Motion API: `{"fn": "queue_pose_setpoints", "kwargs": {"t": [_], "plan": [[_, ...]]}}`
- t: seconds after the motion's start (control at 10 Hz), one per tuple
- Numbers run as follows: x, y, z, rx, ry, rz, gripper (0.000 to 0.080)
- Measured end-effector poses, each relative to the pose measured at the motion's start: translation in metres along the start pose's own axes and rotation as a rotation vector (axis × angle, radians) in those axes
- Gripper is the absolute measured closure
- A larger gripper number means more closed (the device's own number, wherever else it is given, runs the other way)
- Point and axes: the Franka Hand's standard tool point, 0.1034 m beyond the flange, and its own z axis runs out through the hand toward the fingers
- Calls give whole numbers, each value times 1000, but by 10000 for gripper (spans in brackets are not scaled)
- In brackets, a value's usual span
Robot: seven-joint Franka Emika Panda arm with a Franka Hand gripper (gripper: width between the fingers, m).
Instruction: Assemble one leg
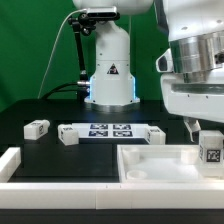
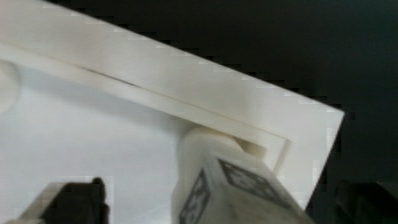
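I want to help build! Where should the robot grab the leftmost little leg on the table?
The leg at the exterior view's left: grip its middle, fingers on two opposite flat sides, coming straight down. It lies flat on the table with free room beside it.

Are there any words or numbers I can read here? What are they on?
No words or numbers can be read.
On the robot base: a black triangle sign, too small to read.
On the leg: a black-and-white square tag, no letters.
On the marker board: pattern tags only, no letters.
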Motion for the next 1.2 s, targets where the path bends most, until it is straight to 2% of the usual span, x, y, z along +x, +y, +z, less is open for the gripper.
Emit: {"fn": "queue_pose_setpoints", "kwargs": {"t": [0.2, 0.5, 0.9, 1.1, 1.2], "plan": [[-2, 0, 0, -39, -3, -251, 150], [0, 1, 0, -75, -14, -631, 150], [13, 2, -2, -76, -24, -1045, 150], [18, 4, -2, -75, -24, -1080, 150], [18, 4, -2, -75, -24, -1080, 246]]}}
